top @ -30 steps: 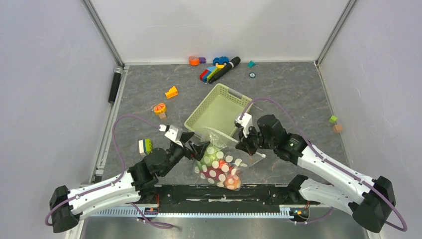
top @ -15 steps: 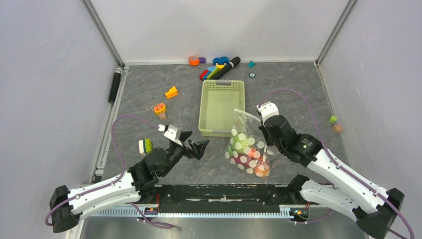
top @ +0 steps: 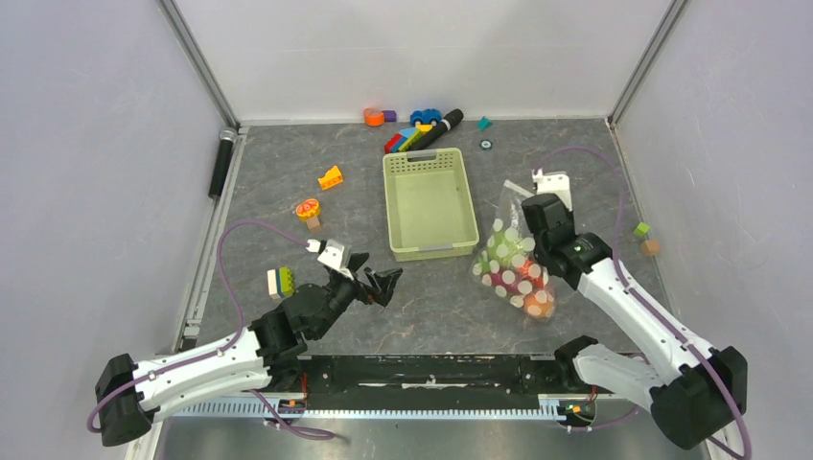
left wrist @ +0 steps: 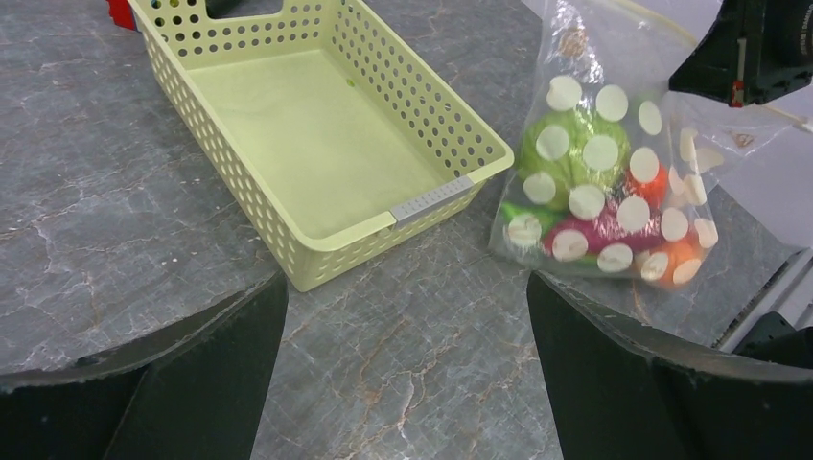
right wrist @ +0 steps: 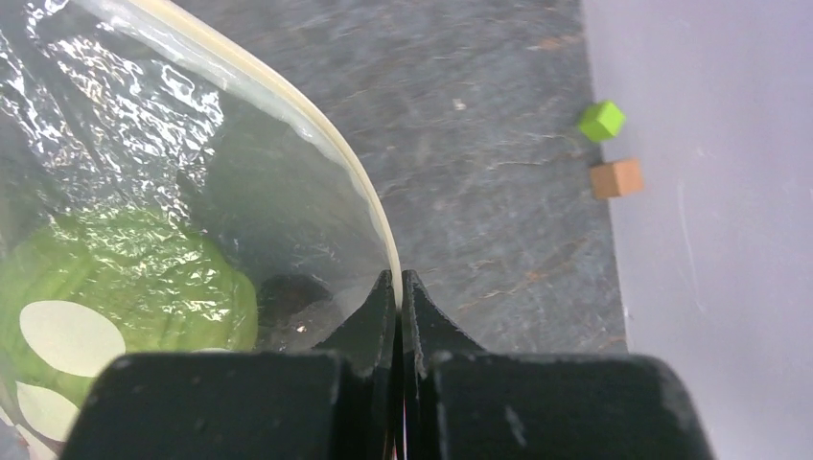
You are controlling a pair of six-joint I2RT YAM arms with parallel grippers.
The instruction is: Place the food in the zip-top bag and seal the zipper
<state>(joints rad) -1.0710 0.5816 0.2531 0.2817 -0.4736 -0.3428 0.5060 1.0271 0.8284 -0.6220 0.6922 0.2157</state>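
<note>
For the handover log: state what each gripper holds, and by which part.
The right gripper pinches the zip-top bag at its zipper; the left gripper, open, holds nothing.

The clear zip-top bag (top: 515, 261) has white dots over green, pink and orange food (left wrist: 575, 144); the basket (top: 390, 206) is pale green.

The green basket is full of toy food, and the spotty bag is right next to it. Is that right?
Not quite. The green basket is empty. The toy food, like the cabbage, is inside the spotty bag right next to it. The left wrist view shows this clearly.
</note>
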